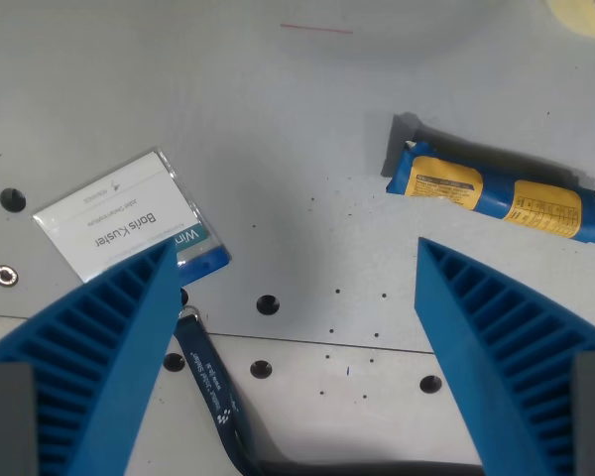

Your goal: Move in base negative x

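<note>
Two blue fingers spread over grey perforated table, badge, wrapped bar

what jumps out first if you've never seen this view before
The two big ribbed blue gripper fingers fill the bottom corners, spread wide with bare table between them. At the wrist view's left, a white plastic name badge on a dark blue lanyard lies partly under the left finger. At upper right, a crumpled yellow and blue wrapped packet lies on the grey perforated metal table.

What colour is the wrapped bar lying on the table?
Yellow with blue ends and a blue band, the wrapped bar shows in the wrist view.
</note>
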